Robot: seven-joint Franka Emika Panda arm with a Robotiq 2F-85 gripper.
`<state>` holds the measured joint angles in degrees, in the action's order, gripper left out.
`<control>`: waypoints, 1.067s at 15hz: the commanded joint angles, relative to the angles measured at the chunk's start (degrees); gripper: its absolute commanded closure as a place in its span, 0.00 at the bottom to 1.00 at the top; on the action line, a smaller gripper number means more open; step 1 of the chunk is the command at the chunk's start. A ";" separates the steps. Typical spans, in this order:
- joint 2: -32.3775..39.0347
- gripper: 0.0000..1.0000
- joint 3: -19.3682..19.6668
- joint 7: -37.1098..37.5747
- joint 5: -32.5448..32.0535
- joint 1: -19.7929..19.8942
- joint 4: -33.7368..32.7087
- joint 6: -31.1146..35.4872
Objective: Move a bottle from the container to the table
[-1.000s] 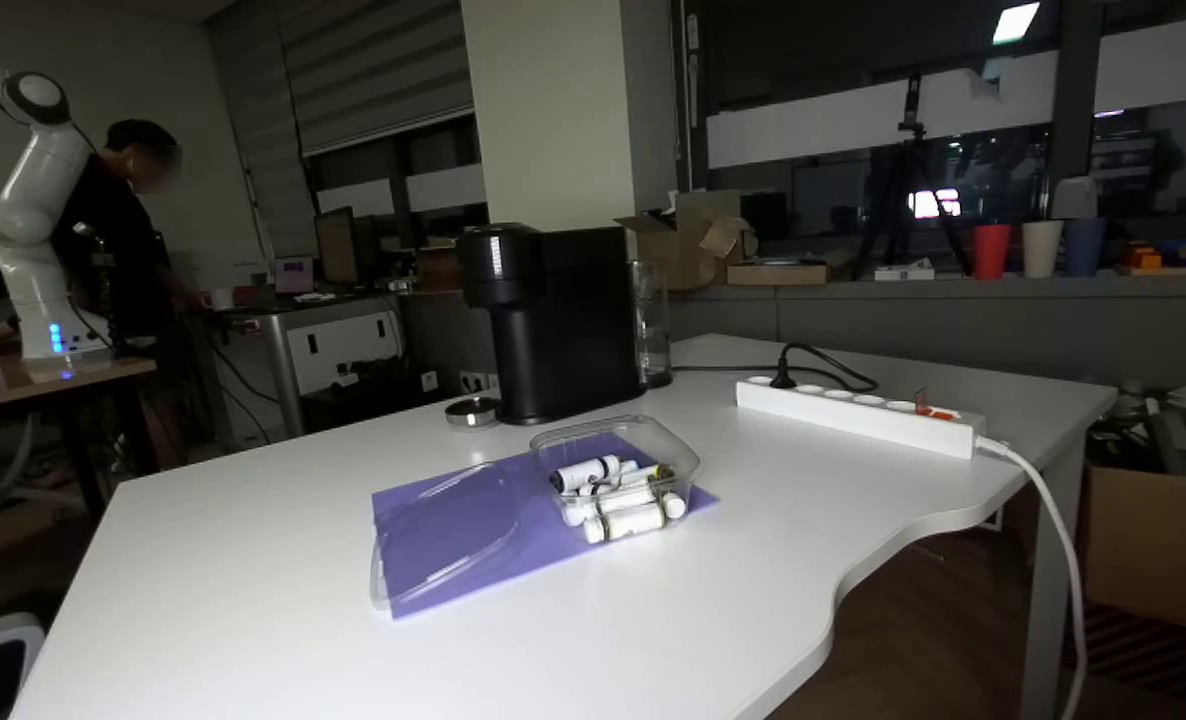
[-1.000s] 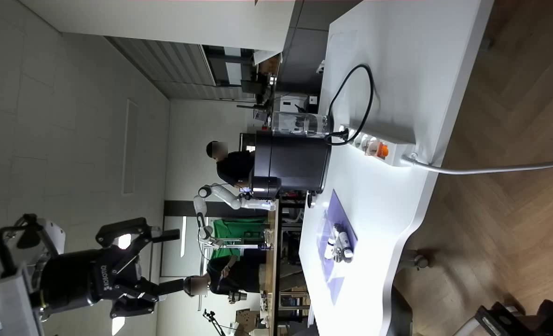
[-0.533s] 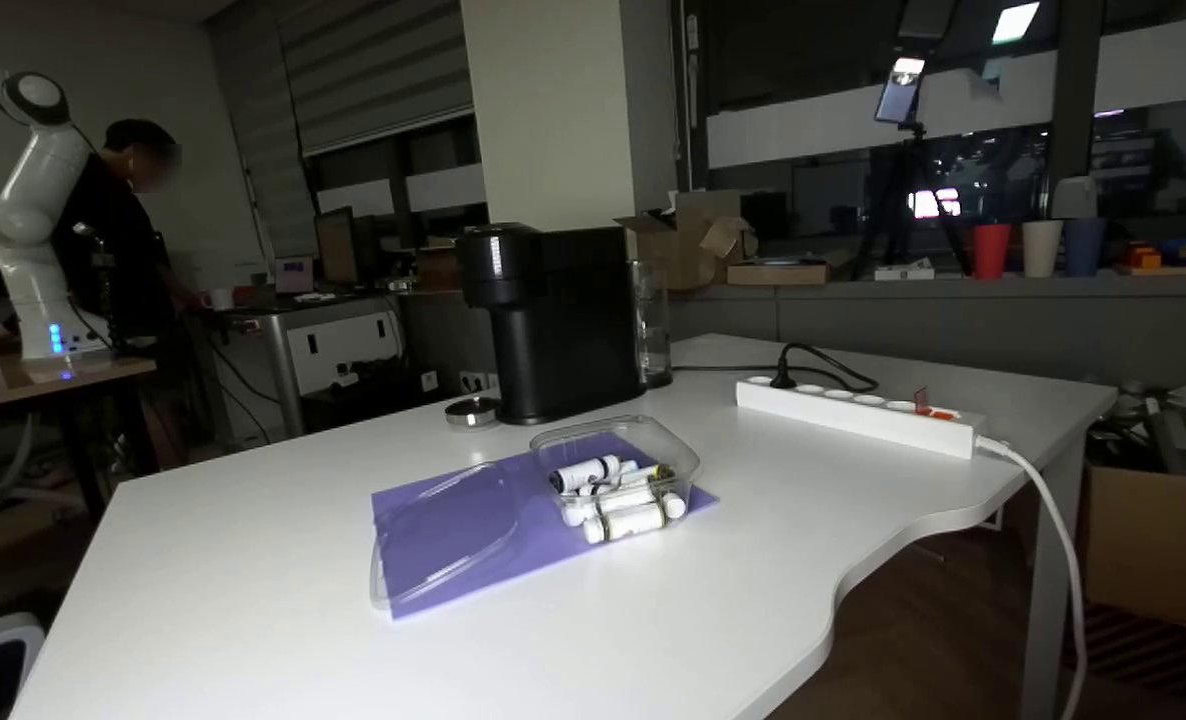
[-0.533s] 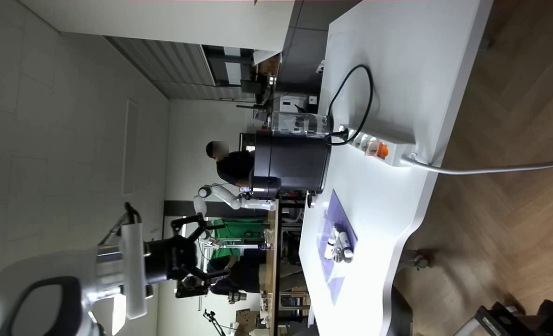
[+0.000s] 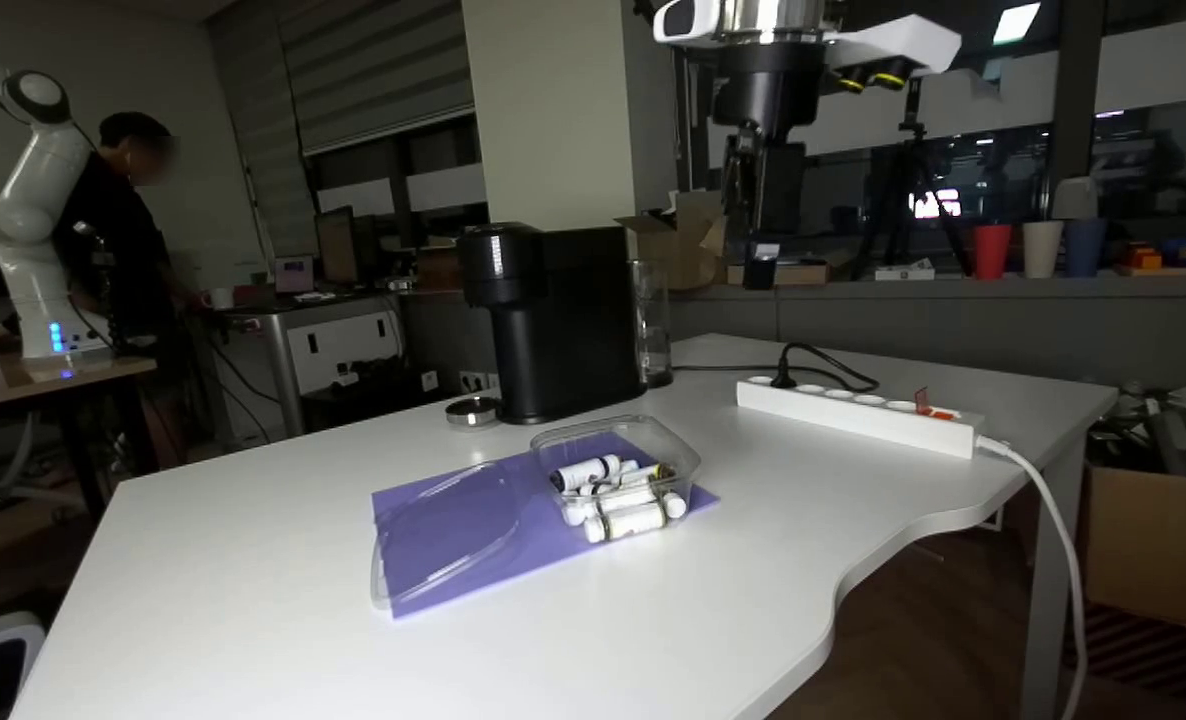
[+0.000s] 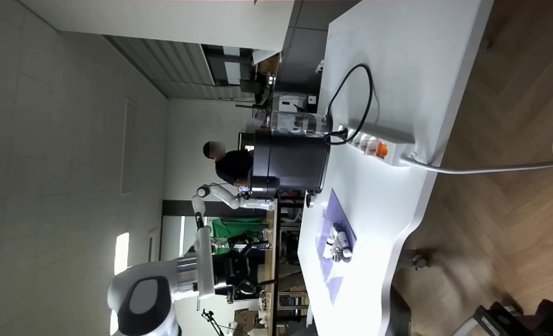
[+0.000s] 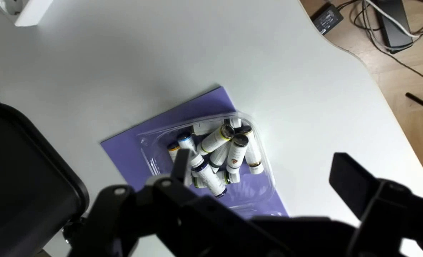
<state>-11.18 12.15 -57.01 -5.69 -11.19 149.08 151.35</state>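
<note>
Several small white bottles (image 5: 633, 522) with dark ends lie piled in a clear plastic container (image 5: 691, 462). The bottles also show in an exterior view (image 6: 343, 242) and in the wrist view (image 7: 236, 151). The container stands on a flat purple sheet (image 5: 543, 565) on the white table (image 5: 753, 610). My gripper (image 7: 266, 173) is open and empty, high above the table. In the wrist view one finger covers part of the bottles at the container's left, and the other finger is over bare white table. The gripper also shows in both exterior views (image 5: 761, 265) (image 6: 263, 262).
A clear lid (image 5: 453, 535) lies on the purple sheet beside the container. A tall black coffee machine (image 5: 578, 320) with a clear tank (image 5: 653, 325) stands behind. A white power strip (image 5: 853, 415) with cables lies at the back right. The table has a curved edge (image 5: 838, 590).
My gripper has come down from higher up and now shows fully at the top of an exterior view. It stays open. The bottles, container and sheet have not moved.
</note>
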 commanded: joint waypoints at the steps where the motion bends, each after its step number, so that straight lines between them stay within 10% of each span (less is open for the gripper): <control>1: 1.29 0.00 -3.30 -0.62 0.92 2.88 -0.66 0.07; 16: 10.66 0.00 -5.79 -6.59 0.07 4.28 -5.63 6.63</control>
<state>-7.56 8.52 -59.47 -5.71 -7.97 147.28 153.58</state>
